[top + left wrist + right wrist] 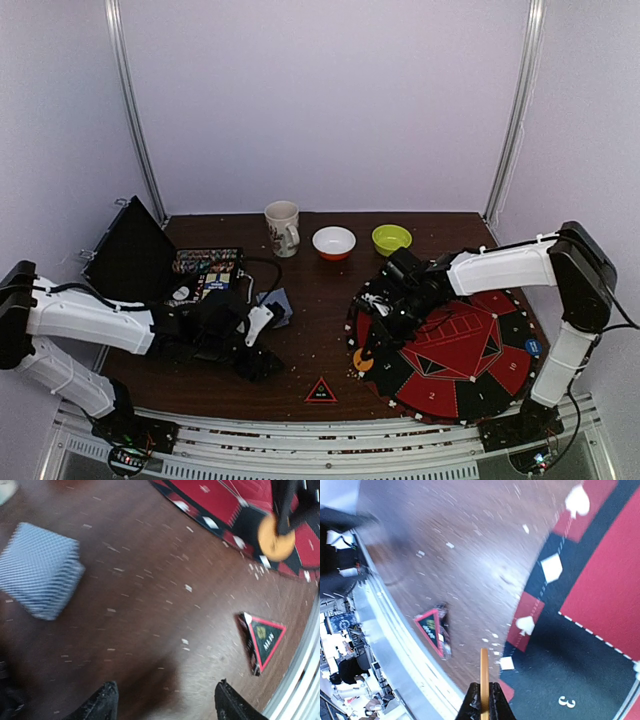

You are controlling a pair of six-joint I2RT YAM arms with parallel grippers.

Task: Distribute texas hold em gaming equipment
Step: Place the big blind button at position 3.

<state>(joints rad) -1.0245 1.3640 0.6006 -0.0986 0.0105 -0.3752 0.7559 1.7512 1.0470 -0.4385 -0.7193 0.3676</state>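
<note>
My right gripper (367, 348) is shut on an orange disc (363, 362), held edge-on over the left rim of the round red-and-black mat (470, 370). In the right wrist view the disc (484, 672) stands upright between the fingers (472, 705). The left wrist view also shows the disc (276, 537). A black triangular marker edged red (320, 391) lies on the table near the front edge, and shows in both wrist views (265, 640) (434, 630). A blue-grey card deck (277, 305) (37, 577) lies by my left gripper (262, 362), which is open and empty (165, 702) above bare table. A blue disc (532, 347) lies on the mat's right side.
An open black case (140, 255) with chips (205, 272) stands at the left. A cream mug (282, 228), a white bowl (334, 242) and a green bowl (391, 238) stand at the back. A metal rail (320, 430) runs along the front edge.
</note>
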